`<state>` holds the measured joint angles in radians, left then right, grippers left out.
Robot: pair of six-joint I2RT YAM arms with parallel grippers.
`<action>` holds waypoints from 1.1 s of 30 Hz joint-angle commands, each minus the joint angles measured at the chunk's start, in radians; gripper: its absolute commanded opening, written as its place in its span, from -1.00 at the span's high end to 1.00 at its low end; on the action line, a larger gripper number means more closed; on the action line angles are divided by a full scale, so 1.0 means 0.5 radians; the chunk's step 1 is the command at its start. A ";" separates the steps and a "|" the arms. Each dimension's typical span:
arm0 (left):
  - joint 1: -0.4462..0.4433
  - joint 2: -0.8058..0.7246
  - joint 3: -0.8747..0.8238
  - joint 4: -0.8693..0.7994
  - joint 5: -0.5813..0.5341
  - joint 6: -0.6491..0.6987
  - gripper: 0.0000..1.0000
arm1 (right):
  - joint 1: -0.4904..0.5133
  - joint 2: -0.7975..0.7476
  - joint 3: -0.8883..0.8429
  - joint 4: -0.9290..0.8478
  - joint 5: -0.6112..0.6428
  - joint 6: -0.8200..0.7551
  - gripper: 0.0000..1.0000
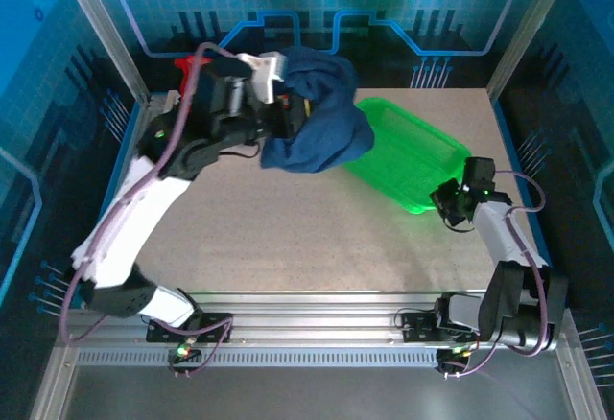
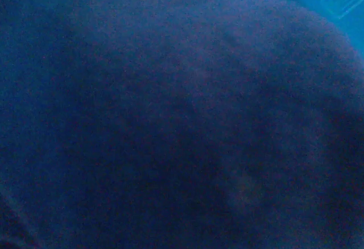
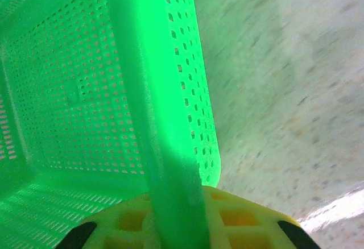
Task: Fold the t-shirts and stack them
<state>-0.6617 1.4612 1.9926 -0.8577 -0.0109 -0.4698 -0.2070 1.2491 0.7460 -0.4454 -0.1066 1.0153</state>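
One navy t-shirt (image 2: pixel 170 118) smothers my left lens, gripped aloft by my left gripper (image 1: pixel 278 108); right gripper (image 3: pixel 173 218) clamps one green basket (image 3: pixel 74 90) by its rim

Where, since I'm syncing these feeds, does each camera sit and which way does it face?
Top external: above and behind the bases, looking down on the table; both arms, left tool and right tool show.
Left wrist: on the left arm, facing navy t-shirt cloth close up.
Right wrist: on the right arm, facing along the green basket wall; yellow fingers straddle its rim.
Shared by top and right wrist: the basket.
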 commanded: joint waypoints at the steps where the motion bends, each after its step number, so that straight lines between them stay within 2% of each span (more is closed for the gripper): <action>1: 0.045 0.065 -0.356 -0.093 -0.027 -0.038 1.00 | -0.112 0.055 -0.047 0.035 0.233 0.354 0.94; 3: 0.089 0.038 -0.601 0.095 0.027 -0.070 1.00 | -0.148 0.101 -0.025 0.084 0.303 0.484 0.93; 7: 0.109 0.160 -0.845 0.384 0.106 -0.069 1.00 | -0.209 0.225 0.037 0.126 0.385 0.779 0.90; 14: 0.112 0.585 -0.892 0.772 0.342 -0.149 1.00 | -0.218 0.473 0.201 0.173 0.510 1.164 0.90; 15: 0.112 0.649 -0.869 0.774 0.368 -0.147 0.82 | -0.218 0.508 0.223 0.185 0.514 1.201 0.90; 18: 0.124 0.805 -0.765 0.658 0.412 -0.121 -0.08 | -0.215 0.646 0.382 0.130 0.491 1.205 0.84; 19: 0.136 0.813 -0.749 0.611 0.385 -0.133 -0.33 | -0.210 0.678 0.425 0.103 0.483 1.186 0.75; 20: 0.149 0.794 -0.753 0.573 0.343 -0.142 -0.86 | -0.200 0.699 0.441 0.121 0.474 1.160 0.63; 21: 0.170 0.762 -0.763 0.545 0.310 -0.151 -0.98 | -0.197 0.712 0.447 0.136 0.456 1.144 0.47; 23: 0.235 0.660 -0.776 0.451 0.249 -0.178 -0.98 | -0.197 0.716 0.428 0.200 0.366 1.123 -0.05; 28: 0.384 0.252 -0.919 0.367 0.213 -0.193 -0.98 | -0.183 0.579 0.382 0.222 0.159 0.882 -0.75; 29: 0.402 0.159 -0.986 0.382 0.234 -0.196 -0.98 | -0.178 0.521 0.385 0.195 0.122 0.782 -0.99; 33: 0.462 -0.123 -1.272 0.392 0.285 -0.187 -0.98 | -0.134 0.262 0.414 0.006 -0.022 0.344 -1.00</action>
<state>-0.4339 1.4639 1.4368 -0.6266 0.1104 -0.5522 -0.2897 1.4826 0.9424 -0.3588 -0.0372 1.3708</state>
